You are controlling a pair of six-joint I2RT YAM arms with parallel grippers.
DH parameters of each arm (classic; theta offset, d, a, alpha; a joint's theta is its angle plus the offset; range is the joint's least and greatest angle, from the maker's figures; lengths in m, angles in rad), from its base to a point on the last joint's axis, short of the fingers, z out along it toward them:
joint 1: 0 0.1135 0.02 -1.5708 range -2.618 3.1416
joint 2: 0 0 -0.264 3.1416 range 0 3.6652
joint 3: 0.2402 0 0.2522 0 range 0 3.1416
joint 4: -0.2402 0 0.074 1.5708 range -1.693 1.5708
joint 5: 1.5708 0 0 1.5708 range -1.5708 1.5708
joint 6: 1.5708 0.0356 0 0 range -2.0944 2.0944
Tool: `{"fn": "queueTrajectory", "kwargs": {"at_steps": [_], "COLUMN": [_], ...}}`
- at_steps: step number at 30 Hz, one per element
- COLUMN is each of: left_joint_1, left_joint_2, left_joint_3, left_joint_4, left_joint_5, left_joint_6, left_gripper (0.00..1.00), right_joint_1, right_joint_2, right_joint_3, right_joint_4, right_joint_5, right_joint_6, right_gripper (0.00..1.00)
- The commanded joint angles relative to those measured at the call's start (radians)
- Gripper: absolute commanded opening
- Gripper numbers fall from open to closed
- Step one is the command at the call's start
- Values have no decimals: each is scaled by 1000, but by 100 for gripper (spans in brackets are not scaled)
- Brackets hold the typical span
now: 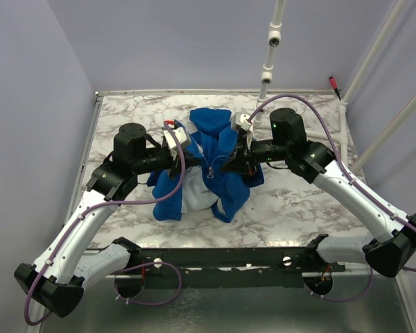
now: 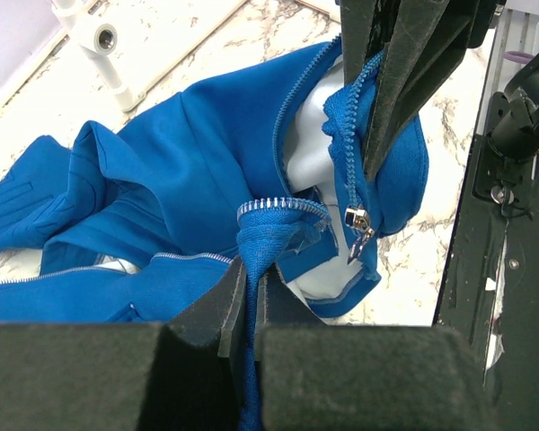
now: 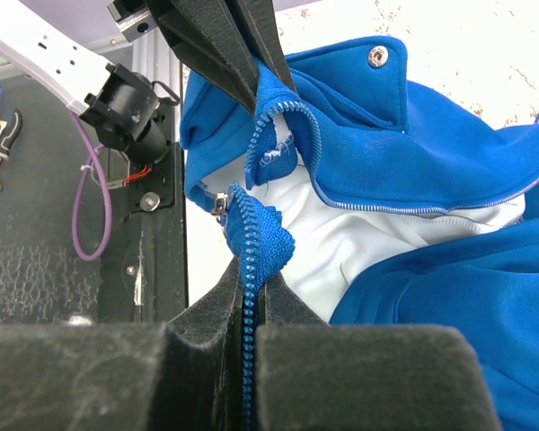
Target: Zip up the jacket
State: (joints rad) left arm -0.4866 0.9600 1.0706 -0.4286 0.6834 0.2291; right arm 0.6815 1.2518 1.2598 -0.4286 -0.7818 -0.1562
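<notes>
Blue jacket (image 1: 208, 128) bunched at the middle of the marble desk (image 1: 298, 201), front open and pale lining exposed. The left hand (image 2: 251, 283) grips one zipper edge tightly. The right hand (image 3: 251, 278) grips the opposite edge, on which the slider (image 2: 357, 220) hangs.

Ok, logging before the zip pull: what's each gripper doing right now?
Left gripper: shut on the jacket, at a zipper edge.
Right gripper: shut on the jacket, at a zipper edge.
</notes>
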Motion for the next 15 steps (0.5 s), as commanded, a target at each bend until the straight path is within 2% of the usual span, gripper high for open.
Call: {"fn": "queueTrajectory", "kwargs": {"at_steps": [1, 15], "left_joint_1": [-1, -1], "left_joint_2": [-23, -23], "left_joint_3": [-1, 3], "left_joint_4": [25, 25], "left_joint_5": [-15, -7], "left_joint_6": [11, 7], "left_gripper": [0, 0], "right_joint_1": [9, 9], "right_joint_2": [11, 12], "right_joint_3": [37, 26], "right_joint_4": [36, 40], "right_joint_5": [-39, -9], "right_joint_6": [15, 19], "right_gripper": [1, 1]}}
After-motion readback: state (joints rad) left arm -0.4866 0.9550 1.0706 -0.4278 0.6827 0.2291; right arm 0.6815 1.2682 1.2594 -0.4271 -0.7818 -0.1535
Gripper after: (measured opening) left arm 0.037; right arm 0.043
